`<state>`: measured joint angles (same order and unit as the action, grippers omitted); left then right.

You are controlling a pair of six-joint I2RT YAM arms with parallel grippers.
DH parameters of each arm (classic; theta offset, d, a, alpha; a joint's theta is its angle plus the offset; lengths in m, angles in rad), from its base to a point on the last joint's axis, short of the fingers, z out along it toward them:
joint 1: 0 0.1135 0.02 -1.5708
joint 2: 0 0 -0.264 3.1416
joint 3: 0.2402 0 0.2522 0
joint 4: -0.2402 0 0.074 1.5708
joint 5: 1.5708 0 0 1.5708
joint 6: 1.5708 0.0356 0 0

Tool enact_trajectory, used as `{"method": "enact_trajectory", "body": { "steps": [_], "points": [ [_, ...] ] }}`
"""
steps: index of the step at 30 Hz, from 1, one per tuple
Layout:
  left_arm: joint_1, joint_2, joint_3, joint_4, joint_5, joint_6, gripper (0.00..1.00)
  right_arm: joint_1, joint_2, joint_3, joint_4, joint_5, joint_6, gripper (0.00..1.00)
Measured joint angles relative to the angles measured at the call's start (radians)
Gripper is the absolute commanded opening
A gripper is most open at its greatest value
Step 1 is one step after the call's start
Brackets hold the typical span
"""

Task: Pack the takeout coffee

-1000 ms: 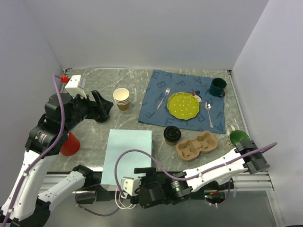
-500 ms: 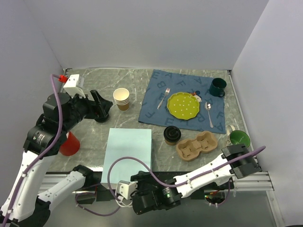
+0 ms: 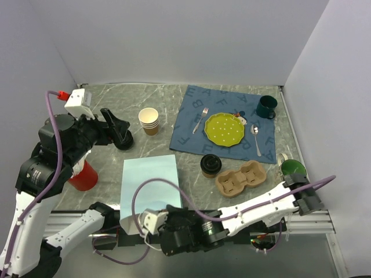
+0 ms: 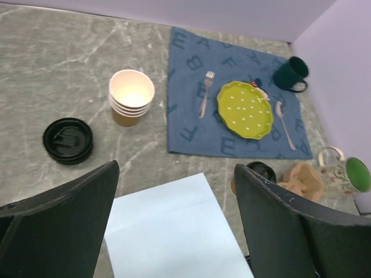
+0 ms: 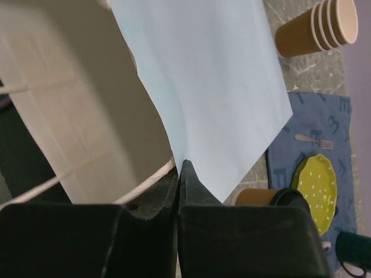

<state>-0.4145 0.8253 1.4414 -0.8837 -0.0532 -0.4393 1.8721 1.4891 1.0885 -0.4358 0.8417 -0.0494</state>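
The takeout coffee [image 3: 210, 165], a brown cup with a black lid, stands upright beside the cardboard cup carrier [image 3: 240, 178]. It also shows as the takeout coffee [image 5: 272, 197] in the right wrist view, and half hidden behind a finger as the coffee [image 4: 255, 171] in the left wrist view. A light blue paper bag [image 3: 149, 184] lies flat at the near middle. My right gripper [image 5: 182, 166] is shut on the bag's [image 5: 214, 75] near mouth edge, and the white inside shows. My left gripper [image 4: 177, 169] hangs open above the bag [image 4: 174, 231], holding nothing.
A stack of lidless paper cups [image 3: 149, 120] and a pile of black lids [image 4: 68, 140] sit at the back left. A blue placemat [image 3: 191, 124] carries a green plate [image 3: 225, 128], fork and spoon. A dark green mug [image 3: 266, 106], a mug with a green inside [image 3: 293, 168] and a red cup [image 3: 83, 176] stand around.
My right gripper has closed on the bag's near edge, and the bag has turned, its far end swinging left. The left arm has drawn back to the left and higher, still open.
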Motion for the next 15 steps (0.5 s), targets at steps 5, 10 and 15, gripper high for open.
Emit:
{"method": "enact_trajectory", "body": {
  "steps": [5, 10, 15],
  "points": [
    [0.0, 0.037, 0.031, -0.06, -0.074, -0.021, 0.85, -0.11, -0.115, 0.031, -0.015, -0.062, 0.002, 0.0],
    [0.0, 0.079, 0.064, -0.109, -0.132, -0.055, 0.86, -0.246, -0.243, 0.072, -0.051, -0.17, -0.011, 0.0],
    [0.0, 0.075, 0.063, -0.107, -0.119, -0.04, 0.87, -0.325, -0.294, 0.108, -0.098, -0.267, -0.039, 0.0]
  ]
}}
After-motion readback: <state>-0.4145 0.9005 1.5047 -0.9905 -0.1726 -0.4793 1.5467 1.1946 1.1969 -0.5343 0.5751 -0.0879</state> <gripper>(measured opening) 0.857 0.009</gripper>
